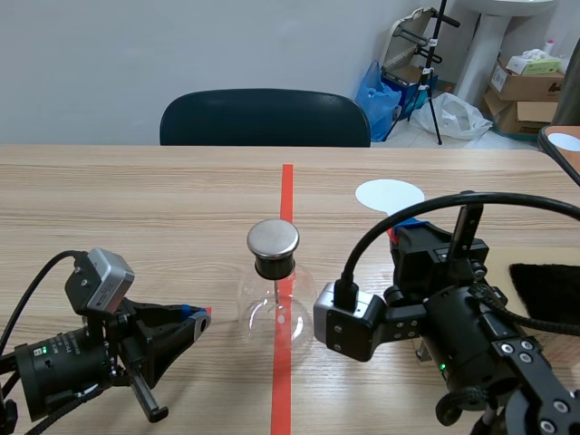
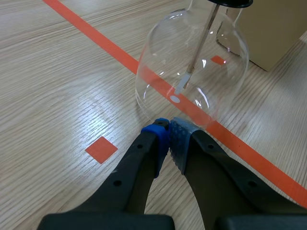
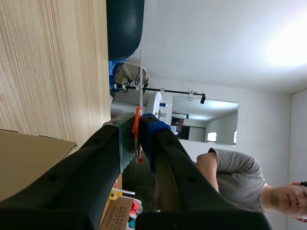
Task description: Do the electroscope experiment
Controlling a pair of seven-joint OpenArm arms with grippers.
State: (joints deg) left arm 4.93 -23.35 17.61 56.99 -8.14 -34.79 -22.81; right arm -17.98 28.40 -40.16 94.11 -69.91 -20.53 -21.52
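Observation:
The electroscope, a round clear glass flask (image 1: 275,313) with a black stopper and a flat metal cap (image 1: 273,237), stands on the orange centre line. Inside the flask (image 2: 158,72) a thin rod (image 2: 204,36) hangs down to a small leaf. My left gripper (image 1: 201,315) lies low on the table left of the flask, shut on nothing, its tips (image 2: 169,132) just short of the glass. My right gripper (image 1: 403,231), right of the flask, is shut on the red handle (image 3: 137,125) of a white disc paddle (image 1: 390,194); the disc (image 3: 141,76) shows edge-on only in the right wrist view.
A black cloth (image 1: 548,288) lies at the table's right edge. A tan cardboard box stands right of the flask, under the right arm. A dark chair (image 1: 265,118) stands across the table. A person (image 3: 230,177) appears in the right wrist view.

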